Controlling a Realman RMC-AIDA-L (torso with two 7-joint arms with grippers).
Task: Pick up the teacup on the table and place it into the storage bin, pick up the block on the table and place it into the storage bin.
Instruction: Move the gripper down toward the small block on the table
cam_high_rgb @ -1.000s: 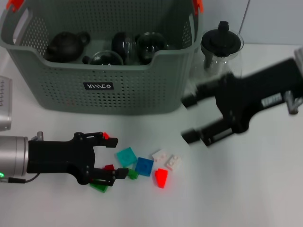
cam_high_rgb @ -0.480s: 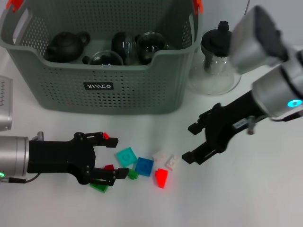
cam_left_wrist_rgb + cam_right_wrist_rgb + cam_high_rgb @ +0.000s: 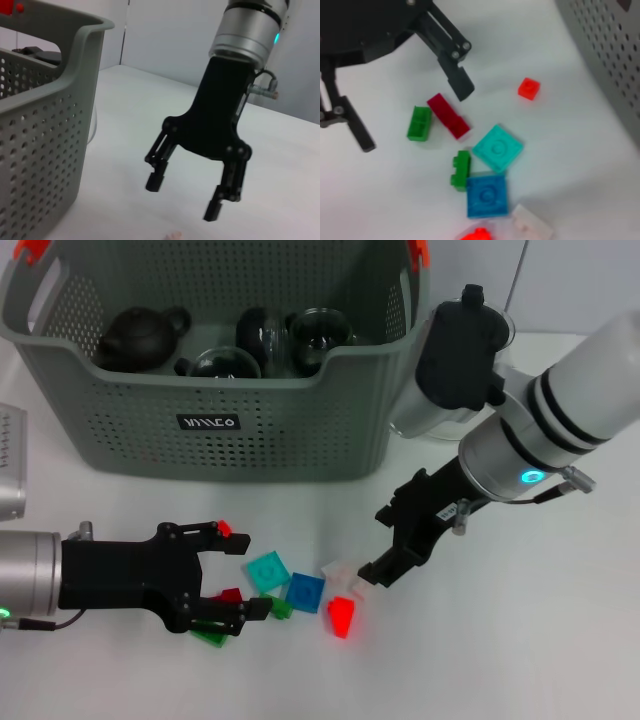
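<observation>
We see the storage bin [image 3: 215, 390] at the rear of the worktop [image 3: 520, 640], holding dark teaware. The right gripper [image 3: 385, 545], fingers apart, hangs above the white blocks [image 3: 345, 575]. The left gripper [image 3: 235, 575], fingers apart, has one finger above the dark red block [image 3: 448, 115].

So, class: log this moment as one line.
left gripper: open beside blocks | right gripper: open above blocks | storage bin: teaware inside

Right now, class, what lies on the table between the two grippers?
In the head view, a teal block, a blue block and a small green block lie between the left gripper and right gripper.
</observation>
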